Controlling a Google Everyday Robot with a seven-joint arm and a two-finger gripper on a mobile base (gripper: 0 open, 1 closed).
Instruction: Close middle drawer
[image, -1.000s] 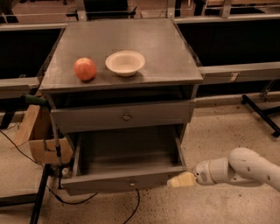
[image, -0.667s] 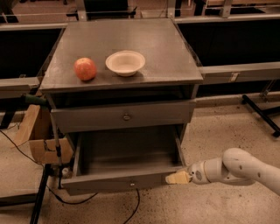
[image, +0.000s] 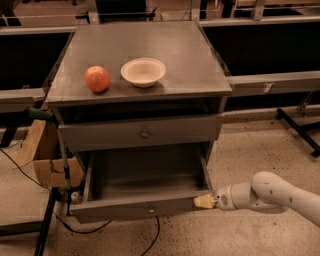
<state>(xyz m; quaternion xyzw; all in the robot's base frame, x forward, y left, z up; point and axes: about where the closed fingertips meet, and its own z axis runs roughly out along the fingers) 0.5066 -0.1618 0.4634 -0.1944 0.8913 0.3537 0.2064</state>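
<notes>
The middle drawer (image: 125, 206) is a grey metal box pulled far out of the cabinet, empty inside, with a small round knob (image: 151, 210) at the centre of its flat front. My gripper (image: 203, 201) is low at the right. Its pale tip is at the right end of the drawer front and seems to touch it. The white arm (image: 272, 194) reaches in from the lower right. Above it, the taller drawer front (image: 100, 135) with a larger knob (image: 144, 133) is almost closed.
On the cabinet top (image: 190, 60) lie a red apple (image: 97, 78) and a white bowl (image: 143, 71). A cardboard box (image: 42, 160) and cables sit on the floor at the left. Black frames and rails stand behind and to the right.
My gripper has moved slightly left and down, closing on the right end of the drawer front. The drawer has not visibly moved.
</notes>
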